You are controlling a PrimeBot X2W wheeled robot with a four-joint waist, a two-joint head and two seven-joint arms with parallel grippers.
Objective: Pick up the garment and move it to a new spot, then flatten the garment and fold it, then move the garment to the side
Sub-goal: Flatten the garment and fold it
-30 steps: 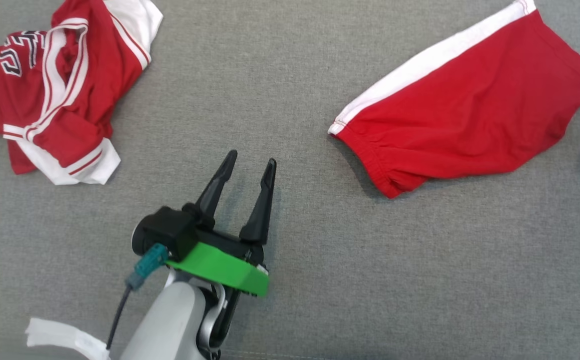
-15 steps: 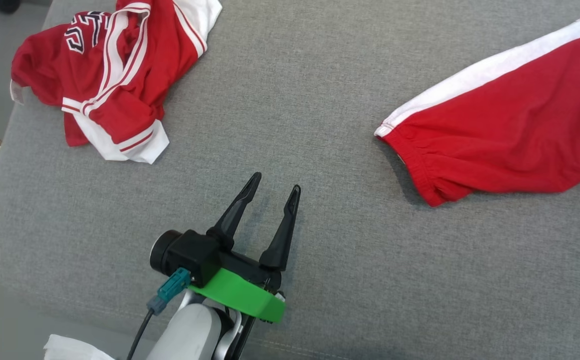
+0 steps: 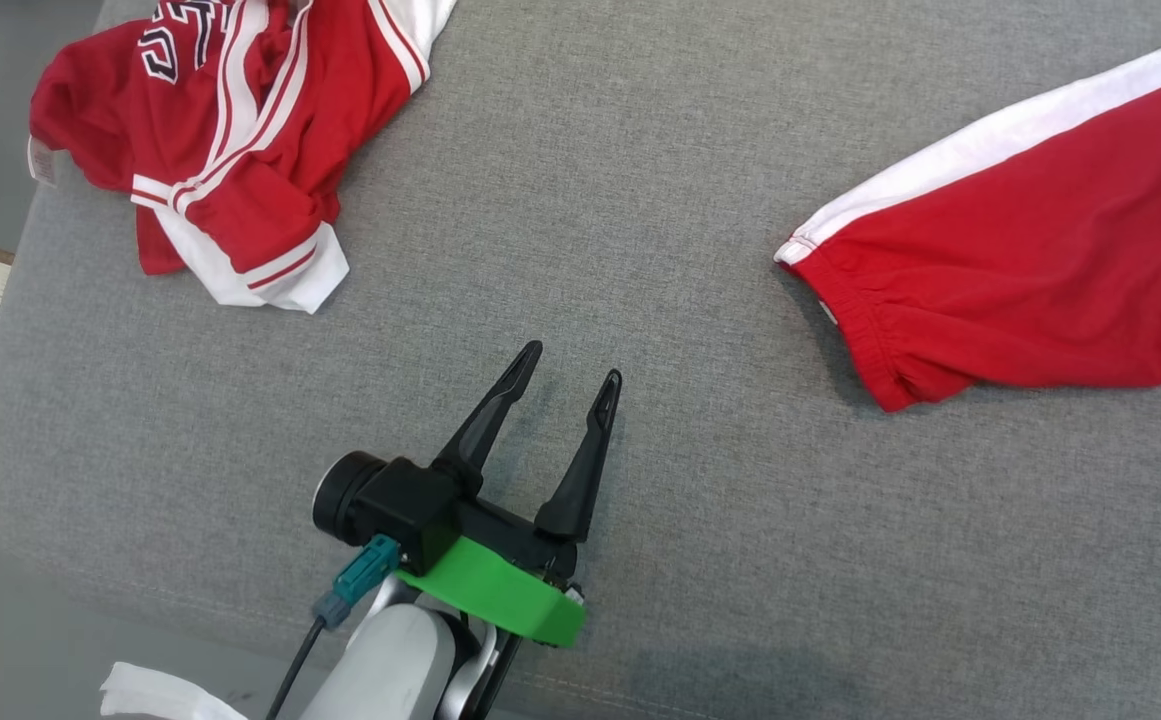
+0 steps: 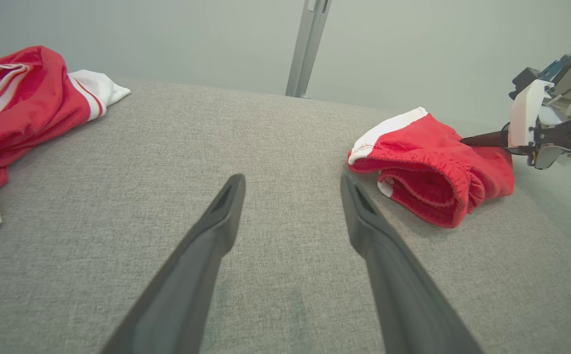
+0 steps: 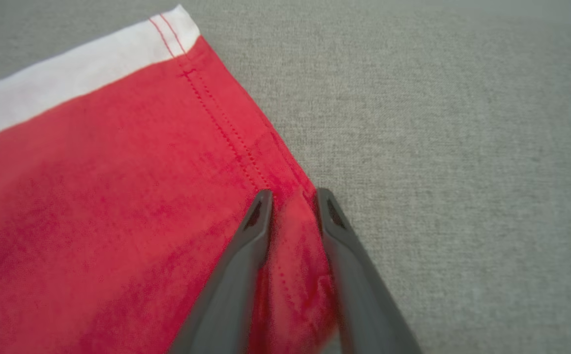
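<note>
While right end effector (image 5: 292,196) clamps crosswise shorts (image 3: 1020,270), waistband (image 3: 862,340) leftward, left end effector (image 3: 572,362) gapes.

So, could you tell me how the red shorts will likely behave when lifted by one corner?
Probably floppy: the red shorts lie limp, waistband sagging. Likely light: thin cloth bunches at the right gripper. They should drape and unfold rather than hold shape.

Bare cushion (image 3: 640,200) runs open down the middle of the frame, top to bottom. The jersey (image 3: 230,130) blocks the upper left and the shorts (image 3: 1020,270) the upper right. The left gripper (image 3: 575,360) stands at lower centre, fingers spread over bare cushion.
</note>
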